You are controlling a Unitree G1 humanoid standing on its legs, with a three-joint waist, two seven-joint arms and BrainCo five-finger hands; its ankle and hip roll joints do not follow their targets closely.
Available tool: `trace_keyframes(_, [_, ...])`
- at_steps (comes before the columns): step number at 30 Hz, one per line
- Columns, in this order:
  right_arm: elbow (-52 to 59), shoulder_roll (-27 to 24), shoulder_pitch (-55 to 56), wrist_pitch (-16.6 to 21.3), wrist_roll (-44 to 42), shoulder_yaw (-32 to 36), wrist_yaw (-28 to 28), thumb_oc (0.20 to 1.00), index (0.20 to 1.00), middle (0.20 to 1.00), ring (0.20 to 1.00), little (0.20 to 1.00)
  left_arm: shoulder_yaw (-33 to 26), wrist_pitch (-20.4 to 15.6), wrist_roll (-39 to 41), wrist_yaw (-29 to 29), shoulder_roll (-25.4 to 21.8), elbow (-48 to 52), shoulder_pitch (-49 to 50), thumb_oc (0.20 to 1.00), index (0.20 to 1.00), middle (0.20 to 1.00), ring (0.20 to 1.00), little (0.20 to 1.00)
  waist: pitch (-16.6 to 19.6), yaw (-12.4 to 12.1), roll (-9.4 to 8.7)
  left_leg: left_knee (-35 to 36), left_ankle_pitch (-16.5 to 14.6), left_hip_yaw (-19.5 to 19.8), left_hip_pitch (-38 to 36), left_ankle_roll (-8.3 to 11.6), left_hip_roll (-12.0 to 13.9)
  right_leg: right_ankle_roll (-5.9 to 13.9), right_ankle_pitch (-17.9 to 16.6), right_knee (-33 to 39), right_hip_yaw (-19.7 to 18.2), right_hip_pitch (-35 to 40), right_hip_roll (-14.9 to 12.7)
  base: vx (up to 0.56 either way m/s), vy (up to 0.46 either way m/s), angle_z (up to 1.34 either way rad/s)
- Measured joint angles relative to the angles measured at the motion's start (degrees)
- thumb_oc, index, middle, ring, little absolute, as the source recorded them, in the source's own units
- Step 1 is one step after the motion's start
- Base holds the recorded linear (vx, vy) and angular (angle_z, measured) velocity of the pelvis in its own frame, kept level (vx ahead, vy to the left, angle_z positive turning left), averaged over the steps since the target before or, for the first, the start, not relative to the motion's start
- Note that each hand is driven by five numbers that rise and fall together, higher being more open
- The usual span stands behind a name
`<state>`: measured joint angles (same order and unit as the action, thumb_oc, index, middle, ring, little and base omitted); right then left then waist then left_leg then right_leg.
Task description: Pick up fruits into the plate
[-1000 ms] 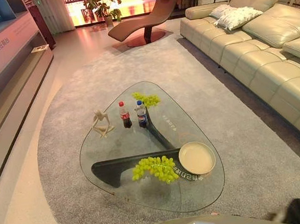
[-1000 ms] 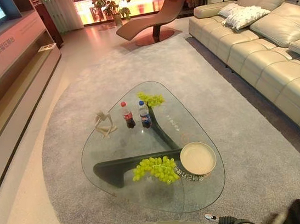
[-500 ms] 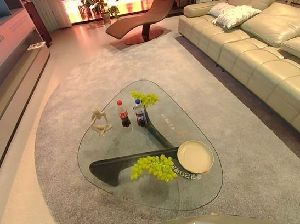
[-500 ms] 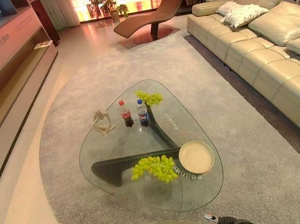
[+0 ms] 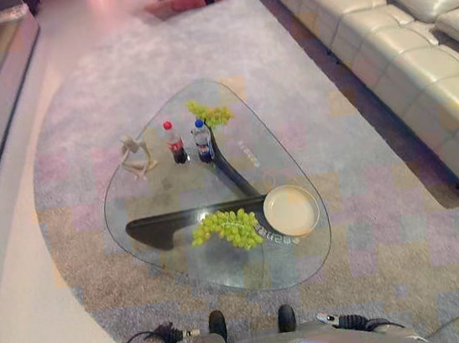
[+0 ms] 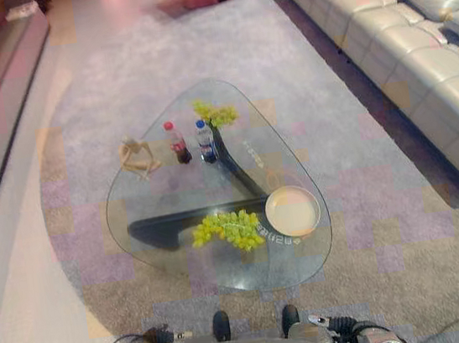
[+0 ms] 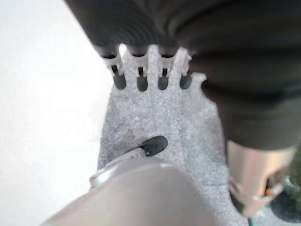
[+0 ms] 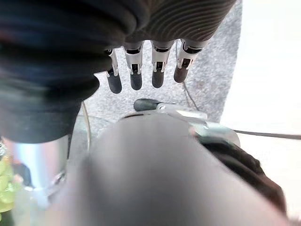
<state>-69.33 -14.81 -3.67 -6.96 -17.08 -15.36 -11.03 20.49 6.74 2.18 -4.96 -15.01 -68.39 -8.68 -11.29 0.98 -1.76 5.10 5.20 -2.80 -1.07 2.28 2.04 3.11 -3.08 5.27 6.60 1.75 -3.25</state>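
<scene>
My head camera had tipped down, bringing the glass table [image 5: 163,184] closer. My left hand [image 7: 149,70] and right hand [image 8: 146,70] hung empty, fingers relaxed. 2 grape bunches [image 5: 228,228] lay unpicked, 1 beside the plate [image 5: 291,211]. The far bunch was easy to make out.

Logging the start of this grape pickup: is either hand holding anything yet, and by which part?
Nothing is held. The left hand and right hand hang with fingers straight over carpet; both grape bunches lie on the glass table.
</scene>
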Motion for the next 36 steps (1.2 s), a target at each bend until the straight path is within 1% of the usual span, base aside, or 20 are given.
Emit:
trace_keyframes(2, [1.4,-1.42,-3.9,0.85,-1.81,-2.2,-0.59,1.0,1.0,1.0,1.0,1.0,3.35,-1.38,-0.18,-2.22,-1.41,2.92,-4.66,1.0,1.0,1.0,1.0,1.0,-2.98,0.32,0.45,-0.03,0.68,-0.22,2.37,-0.2,-0.16,0.15,-0.77,-0.38,-0.64,-2.78,-0.08,-0.15,0.049,-0.1])
trace_keyframes(3, [1.8,-1.79,-4.66,0.91,-2.25,-2.57,-0.64,1.0,1.0,1.0,1.0,1.0,4.4,-1.69,-0.33,-2.73,-1.86,3.58,-5.76,1.0,1.0,1.0,1.0,1.0,-3.66,0.33,0.57,-0.02,0.82,-0.35,2.82,-0.24,-0.16,0.18,-0.95,-0.38,-0.82,-3.24,-0.07,-0.14,0.058,-0.12])
trace_keyframes(4, [2.66,-2.52,-7.09,1.32,-2.76,-3.05,-0.79,1.0,1.0,1.0,1.0,1.0,5.88,-2.27,-1.3,-3.78,-3.39,5.86,-8.6,1.0,1.0,1.0,1.0,1.0,-5.83,0.38,0.76,-0.02,1.14,-0.85,3.52,-0.3,-0.18,0.21,-1.66,-0.07,-1.28,-4.0,-0.07,-0.12,0.048,-0.13])
trace_keyframes(6, [3.41,-3.25,-10.02,1.46,-4.51,-3.48,-0.79,1.0,1.0,1.0,1.0,1.0,7.36,-2.63,-3.0,-4.64,-5.52,7.9,-12.87,1.0,1.0,1.0,1.0,1.0,-8.24,0.58,1.13,-0.01,1.42,-1.22,4.04,-0.21,-0.18,0.2,-2.02,-0.04,-1.54,-4.72,-0.05,-0.14,0.058,-0.12])
trace_keyframes(8, [4.7,-4.63,-13.43,0.94,-6.83,-3.61,-0.72,1.0,1.0,1.0,1.0,1.0,10.78,-3.39,-5.34,-5.59,-8.98,9.92,-18.71,1.0,1.0,1.0,1.0,1.0,-10.27,0.95,1.91,-0.01,1.98,-1.42,6.04,-0.15,-0.15,0.18,-2.47,-0.03,-1.64,-6.82,-0.02,-0.12,0.052,-0.07])
trace_keyframes(9, [4.96,-5.08,-14.85,0.67,-7.6,-3.59,-0.65,1.0,1.0,1.0,1.0,1.0,11.26,-3.44,-6.41,-6.02,-9.99,10.15,-20.5,1.0,1.0,1.0,1.0,1.0,-11.17,1.03,2.22,-0.01,2.19,-1.43,6.62,-0.16,-0.14,0.16,-2.7,-0.05,-1.63,-7.38,0.02,-0.11,0.037,-0.04])
trace_keyframes(10, [5.42,-5.43,-16.17,0.58,-7.97,-3.64,-0.55,1.0,1.0,1.0,1.0,1.0,11.17,-3.45,-6.91,-6.38,-10.51,10.49,-22.43,1.0,1.0,1.0,1.0,1.0,-11.86,1.25,2.51,-0.01,2.27,-1.49,6.75,-0.17,-0.11,0.17,-3.07,-0.03,-1.59,-7.6,0.06,-0.17,0.041,-0.04])
trace_keyframes(12, [6.02,-6.4,-18.73,-0.31,-9.36,-4.33,-0.49,1.0,1.0,1.0,1.0,1.0,13.52,-3.89,-9.27,-7.56,-11.87,11.18,-26.03,1.0,1.0,1.0,1.0,1.0,-13.78,1.83,3.03,-0.01,2.33,-1.52,7.21,-0.13,-0.12,0.17,-3.08,-0.03,-1.61,-8.15,0.09,-0.14,0.031,-0.02])
trace_keyframes(14, [6.22,-6.82,-20.9,-0.84,-11.14,-4.75,-0.1,1.0,1.0,1.0,1.0,1.0,15.42,-4.52,-11.7,-9.26,-12.9,11.48,-29.16,1.0,1.0,1.0,1.0,1.0,-14.63,2.3,3.26,-0.02,2.78,-1.48,9.36,0.0,-0.13,0.11,-3.49,-0.03,-1.63,-10.28,0.11,-0.06,0.015,-0.02])
trace_keyframes(15, [6.52,-6.81,-23.41,-1.03,-11.36,-4.83,0.33,1.0,1.0,1.0,1.0,1.0,16.33,-4.55,-13.35,-9.85,-13.32,11.54,-32.16,1.0,1.0,1.0,1.0,1.0,-16.75,2.5,3.36,-0.04,3.05,-1.52,9.85,0.05,-0.13,0.06,-3.81,-0.05,-1.65,-10.8,0.15,-0.08,0.012,-0.03])
trace_keyframes(17, [6.28,-6.77,-26.13,-1.74,-12.83,-5.46,1.15,1.0,1.0,1.0,1.0,1.0,19.9,-4.53,-16.78,-10.66,-13.76,11.66,-36.37,1.0,1.0,1.0,1.0,1.0,-18.3,2.67,3.4,-0.03,3.31,-1.54,11.22,0.16,-0.1,-0.04,-3.91,-0.35,-1.8,-12.38,0.43,-0.1,0.009,-0.04])
trace_keyframes(18, [6.3,-6.65,-28.15,-2.01,-13.64,-5.96,1.78,1.0,1.0,1.0,1.0,1.0,20.4,-4.45,-18.86,-10.85,-13.71,11.74,-38.86,1.0,1.0,1.0,1.0,1.0,-19.06,2.84,3.33,-0.05,3.47,-1.65,12.02,0.2,-0.11,-0.04,-4.13,-0.39,-1.83,-13.28,0.5,-0.08,0.002,-0.04])
trace_keyframes(21, [6.12,-6.09,-30.21,-2.79,-15.48,-6.17,3.19,1.0,1.0,1.0,1.0,1.0,22.63,-4.41,-22.99,-11.22,-13.78,11.84,-43.43,1.0,1.0,1.0,1.0,1.0,-19.64,3.29,3.26,-0.04,3.6,-2.31,12.99,0.22,-0.09,-0.09,-4.29,-0.45,-2.41,-14.46,0.49,-0.02,-0.004,-0.08])
trace_keyframes(23, [6.15,-6.08,-30.33,-2.77,-15.97,-6.23,3.49,1.0,1.0,1.0,1.0,1.0,22.71,-4.41,-23.89,-11.23,-13.77,11.87,-43.81,1.0,1.0,1.0,1.0,1.0,-19.65,3.42,3.25,-0.04,3.59,-2.42,12.84,0.22,-0.1,-0.09,-4.29,-0.46,-2.6,-14.42,0.47,-0.02,-0.005,-0.09])
trace_keyframes(24, [6.35,-6.1,-30.77,-2.74,-17.56,-6.27,4.29,1.0,1.0,1.0,1.0,1.0,22.92,-4.07,-26.05,-11.34,-13.88,11.75,-45.06,1.0,1.0,1.0,1.0,1.0,-19.65,4.04,3.24,-0.04,3.59,-2.76,12.66,0.23,-0.18,-0.09,-4.29,-0.46,-2.84,-14.38,0.41,-0.03,-0.033,-0.07])
trace_keyframes(25, [6.23,-6.09,-31.4,-2.74,-18.45,-6.08,4.8,1.0,1.0,1.0,1.0,1.0,25.08,-3.13,-27.71,-11.49,-13.86,11.09,-47.75,1.0,1.0,1.0,1.0,1.0,-19.68,4.73,3.2,-0.04,3.58,-2.75,12.92,0.24,-0.15,-0.09,-4.29,-0.46,-2.88,-14.63,0.44,-0.04,-0.051,-0.08])
trace_keyframes(26, [5.88,-5.98,-31.72,-2.75,-18.86,-6.07,5.13,1.0,1.0,1.0,1.0,1.0,25.57,-2.96,-28.71,-11.53,-13.62,10.81,-48.52,1.0,1.0,1.0,1.0,1.0,-19.68,5.1,3.18,-0.04,3.57,-2.83,12.97,0.24,-0.16,-0.09,-4.29,-0.48,-3.0,-14.81,0.52,-0.03,-0.052,-0.04])
trace_keyframes(28, [5.08,-5.52,-32.78,-2.5,-19.19,-5.88,5.75,1.0,1.0,1.0,1.0,1.0,27.0,-2.31,-30.03,-11.6,-13.62,10.32,-49.72,1.0,1.0,1.0,1.0,1.0,-19.67,5.43,3.16,-0.04,3.55,-3.44,13.69,0.26,-0.15,-0.09,-4.29,-1.25,-3.69,-16.21,0.75,-0.01,-0.031,-0.15])
trace_keyframes(33, [4.04,-4.45,-32.6,-1.48,-20.06,-5.89,5.8,1.0,1.0,1.0,1.0,1.0,27.85,-1.11,-33.87,-12.01,-12.37,8.09,-49.6,1.0,1.0,1.0,1.0,1.0,-19.68,6.2,3.14,-0.05,3.6,-4.36,15.19,0.29,0.14,-0.23,-4.41,-2.44,-4.78,-18.82,1.2,-0.01,-0.051,-0.15])
trace_keyframes(36, [3.95,-4.25,-32.72,-1.18,-20.21,-5.91,5.79,1.0,1.0,1.0,1.0,1.0,29.2,0.15,-35.0,-13.35,-12.15,6.76,-49.67,1.0,1.0,1.0,1.0,1.0,-19.67,6.45,3.11,-0.05,3.64,-5.09,16.57,0.24,0.17,-0.23,-4.41,-3.44,-5.74,-21.05,1.32,-0.01,-0.007,-0.11])
